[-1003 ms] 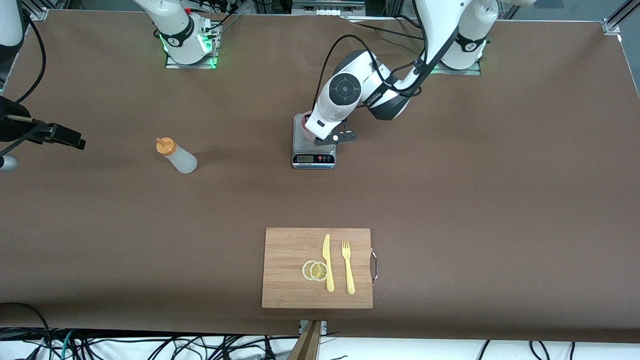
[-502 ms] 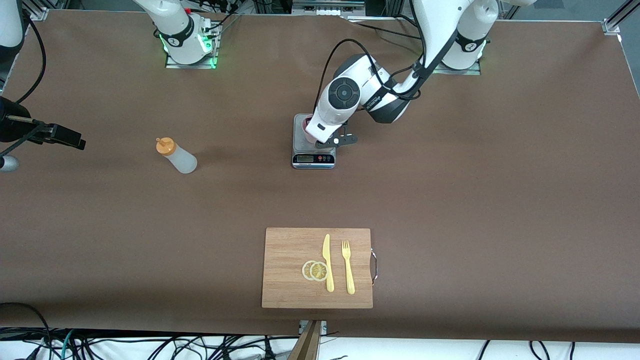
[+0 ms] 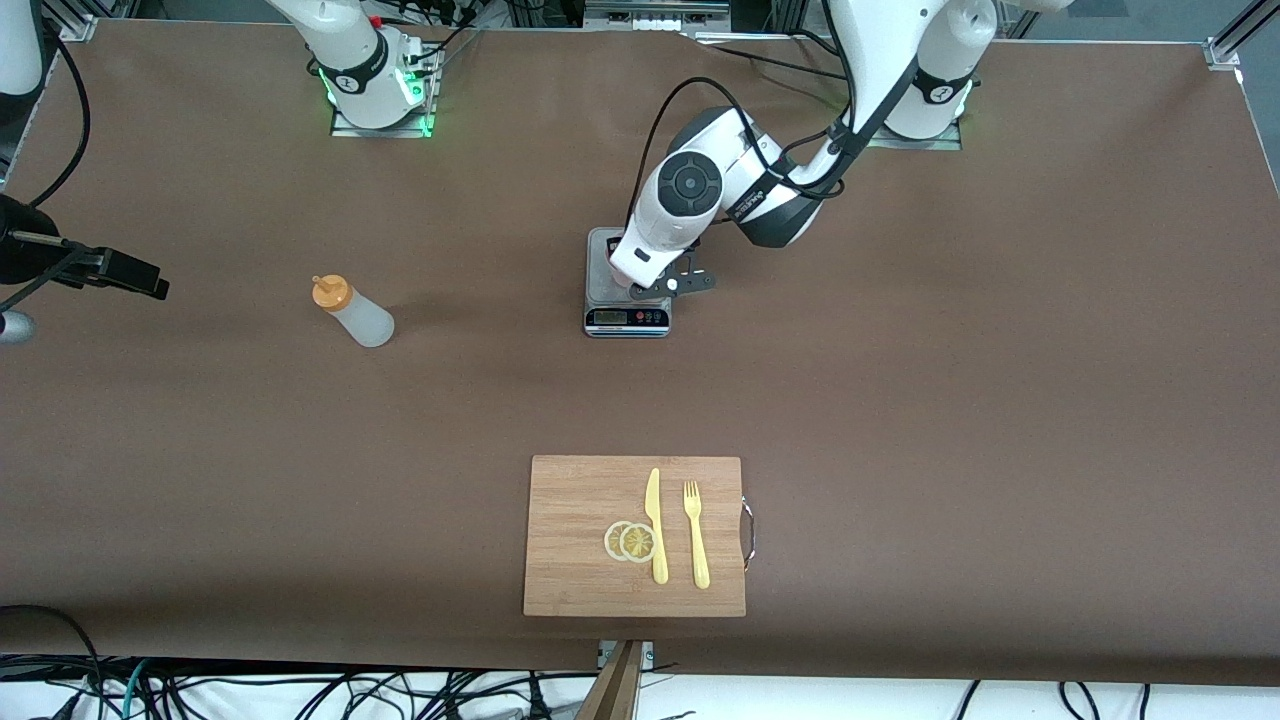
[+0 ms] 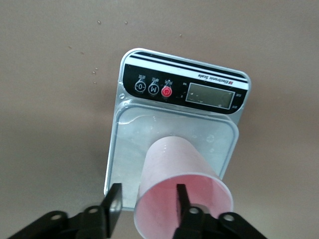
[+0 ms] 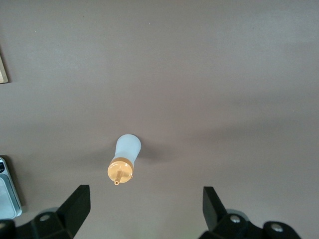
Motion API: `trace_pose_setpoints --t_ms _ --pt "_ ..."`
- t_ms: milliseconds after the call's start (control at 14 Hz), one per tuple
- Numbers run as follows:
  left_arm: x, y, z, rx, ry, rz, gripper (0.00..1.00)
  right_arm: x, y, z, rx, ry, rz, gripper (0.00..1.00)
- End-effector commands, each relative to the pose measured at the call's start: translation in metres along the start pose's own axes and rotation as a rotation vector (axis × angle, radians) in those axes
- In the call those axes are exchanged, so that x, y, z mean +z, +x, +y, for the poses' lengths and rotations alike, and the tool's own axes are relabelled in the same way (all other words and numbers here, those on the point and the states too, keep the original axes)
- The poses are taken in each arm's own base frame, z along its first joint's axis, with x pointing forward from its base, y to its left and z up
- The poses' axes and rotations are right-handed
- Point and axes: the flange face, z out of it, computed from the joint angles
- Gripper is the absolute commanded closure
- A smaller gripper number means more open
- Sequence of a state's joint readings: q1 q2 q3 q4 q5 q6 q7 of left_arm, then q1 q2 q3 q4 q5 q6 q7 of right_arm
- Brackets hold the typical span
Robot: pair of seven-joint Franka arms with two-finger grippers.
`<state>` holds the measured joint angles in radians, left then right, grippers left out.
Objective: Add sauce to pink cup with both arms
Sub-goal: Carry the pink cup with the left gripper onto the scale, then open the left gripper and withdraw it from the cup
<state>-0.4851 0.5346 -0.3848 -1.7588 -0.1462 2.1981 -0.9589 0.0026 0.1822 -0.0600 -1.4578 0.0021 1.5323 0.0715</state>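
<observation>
Pink cup: the pink cup is standing upright on the platform of the grey scale, in the upper centre of the front view, where the left arm's wrist is hiding most of it. It is sitting there so the added sauce can be weighed, as I judge it.
Left gripper: the left gripper is hanging over the cup's rim with its jaws parted. 1 finger is standing outside the wall with a gap showing, and the other is reaching inside the cup. It is gripping nothing, which suggests the cup is being left to stand on its own.
Sauce: the sauce bottle is standing on the bare table at mid-height of the front view. It is well apart from the scale, toward the right arm's end, with its orange nozzle cap pointing up.
Right gripper: the right gripper is hovering well to the left of the bottle in the front view with its 2 fingers spread wide, holding nothing. It is holding still, not yet lining up for a grasp.
Step in hand: the pour is not yet happening, and the bottle is waiting to be picked up.
Other things: a wooden cutting board is lying in the lower centre of the front view. It is carrying 2 lemon slices, a yellow knife and a yellow fork, all clear of the work.
</observation>
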Motion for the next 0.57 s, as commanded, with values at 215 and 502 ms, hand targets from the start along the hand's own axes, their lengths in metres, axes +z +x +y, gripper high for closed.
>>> trace_pose_setpoints --t_ms 215,502 --pt "-0.073 0.0 -0.018 0.017 0.022 0.056 0.0 -0.005 0.001 0.002 0.006 0.001 0.003 0.0" --pt "-0.149 0.03 -0.068 0.028 0.026 0.083 0.0 -0.005 0.001 0.002 0.006 -0.002 0.002 0.0"
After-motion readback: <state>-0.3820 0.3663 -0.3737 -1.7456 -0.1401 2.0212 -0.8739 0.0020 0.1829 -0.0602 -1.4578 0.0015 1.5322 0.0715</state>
